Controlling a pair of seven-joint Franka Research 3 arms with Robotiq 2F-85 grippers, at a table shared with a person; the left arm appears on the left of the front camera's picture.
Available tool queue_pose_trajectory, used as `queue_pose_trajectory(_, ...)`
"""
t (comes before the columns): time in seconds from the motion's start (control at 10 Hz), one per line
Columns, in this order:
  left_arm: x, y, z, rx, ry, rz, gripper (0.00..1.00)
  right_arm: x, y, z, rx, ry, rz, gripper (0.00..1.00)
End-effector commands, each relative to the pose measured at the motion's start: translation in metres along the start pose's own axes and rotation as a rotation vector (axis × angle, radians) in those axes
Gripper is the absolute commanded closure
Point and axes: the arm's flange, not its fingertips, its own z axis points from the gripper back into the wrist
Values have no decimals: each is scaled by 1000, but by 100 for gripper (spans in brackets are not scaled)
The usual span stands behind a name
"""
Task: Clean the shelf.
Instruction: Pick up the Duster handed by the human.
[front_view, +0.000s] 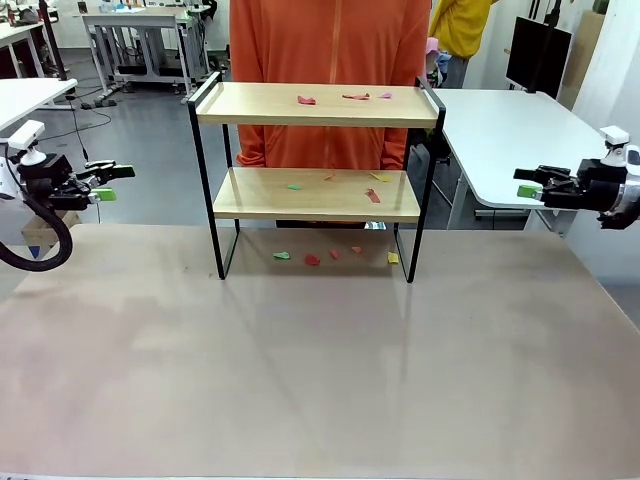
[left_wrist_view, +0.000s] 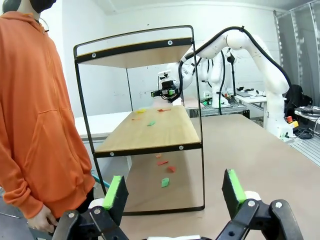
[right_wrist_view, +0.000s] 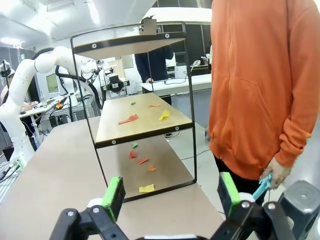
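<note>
"Beige table (front_view: 320, 380), a person in an orange hoodie (front_view: 330, 60) at its far side, and the shelf (front_view: 405, 215) just in front of them, at the middle of the far edge. Where would you begin?"

"Nothing looks begun. The left gripper (front_view: 110, 183) and the right gripper (front_view: 533, 181) hang out at either side, well apart from the shelf, both with fingers spread and empty."

"How does the shelf lie?"

"Upright, with its long axis running side to side across the table. The open front faces the robot, and the raised rails close off the two short ends."

"So reach in from the front?"

"I would, not over the rails. Take the top board (front_view: 250, 103) first, then the lower board (front_view: 260, 195), so whatever drops gets picked up later."

"And the coloured scraps (front_view: 306, 100)?"

"They lie flat on both boards and on the table underneath. They look thin and probably hard to pinch, so sweeping them toward the front edge seems safer."
</note>
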Motion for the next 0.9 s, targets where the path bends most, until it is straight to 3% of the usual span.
queue_pose_trajectory(0.0, 0, 3, 3, -11, -27, -1, 0, 0, -5, 4, 12, -15, 23, 0)
queue_pose_trajectory(0.8, -2, 0, 0, 0, -1, 2, 0, -1, -1, 1, 0, -1, -1, 0)
